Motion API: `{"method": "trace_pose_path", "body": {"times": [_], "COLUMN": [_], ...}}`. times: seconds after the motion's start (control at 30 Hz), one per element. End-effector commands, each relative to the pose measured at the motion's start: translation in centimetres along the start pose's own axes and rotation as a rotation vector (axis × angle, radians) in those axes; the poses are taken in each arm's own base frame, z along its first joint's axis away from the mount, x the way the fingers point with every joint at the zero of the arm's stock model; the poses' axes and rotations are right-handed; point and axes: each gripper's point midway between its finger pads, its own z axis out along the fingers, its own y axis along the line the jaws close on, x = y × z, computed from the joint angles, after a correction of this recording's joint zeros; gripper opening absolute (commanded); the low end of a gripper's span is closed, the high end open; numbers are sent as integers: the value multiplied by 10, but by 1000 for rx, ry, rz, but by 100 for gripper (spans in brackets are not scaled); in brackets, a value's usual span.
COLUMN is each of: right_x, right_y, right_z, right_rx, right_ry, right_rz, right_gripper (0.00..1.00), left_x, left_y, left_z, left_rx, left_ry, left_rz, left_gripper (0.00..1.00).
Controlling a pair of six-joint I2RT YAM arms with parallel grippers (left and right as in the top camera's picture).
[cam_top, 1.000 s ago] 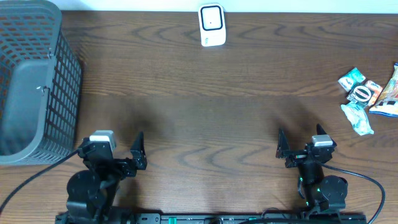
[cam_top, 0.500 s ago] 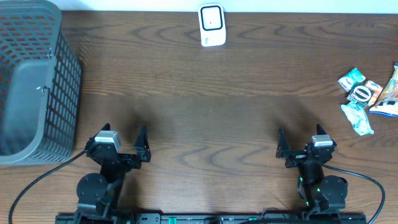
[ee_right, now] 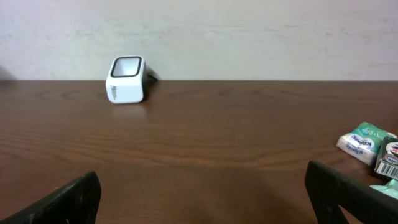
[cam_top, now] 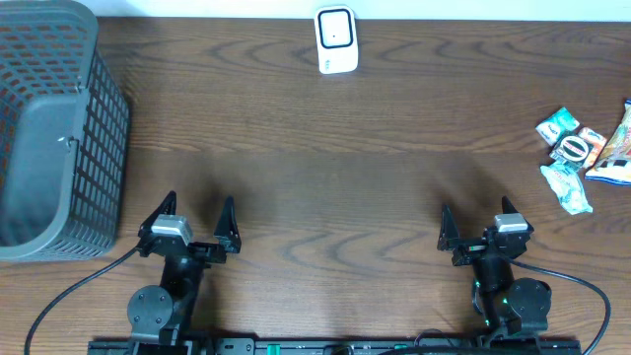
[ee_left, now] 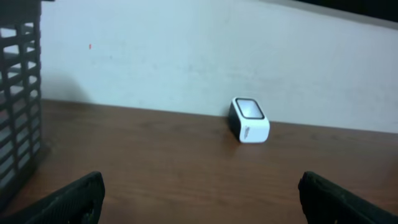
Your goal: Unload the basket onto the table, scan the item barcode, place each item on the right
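Overhead: one scanner (cam_top: 335, 40), one basket (cam_top: 59, 212), one snack pile (cam_top: 582, 153)

The overhead view is bright, even and sharp; the table (cam_top: 325, 128) carries only faint soft shadows on its near half. The left wrist view is dim, grainy and tilted, its wall (ee_left: 186, 56) greyish. The right wrist view is brighter. In both, the fingers (ee_right: 68, 199) at the bottom corners are blurred.

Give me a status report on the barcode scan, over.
Left end effector open, empty. Right end effector open, empty. Packets far right, untouched. Nothing between them and scanner.
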Motion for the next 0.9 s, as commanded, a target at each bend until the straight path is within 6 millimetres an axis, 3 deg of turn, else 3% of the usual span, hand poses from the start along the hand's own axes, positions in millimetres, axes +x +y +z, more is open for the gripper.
{"method": "trace_pose_path", "body": {"times": [0.0,0.33,0.77,0.87], "right_x": [0,0,0,0], "right_y": [2,2,2,2], "right_z": [0,0,0,0], "right_rx": [-9,-9,-9,-9], "right_ry": [-2,-2,-2,-2], "right_rz": [14,14,14,14], "right_gripper": [99,99,99,99], "left_x": [3,19,61,61], "left_y": [-5,-2,27,29], "left_z": [1,4,-1,-1], "left_rx": [43,38,-99,-114], "left_ry": [-20,4,173,169], "left_rz": [21,56,5,3], "left_gripper": [98,98,98,98]}}
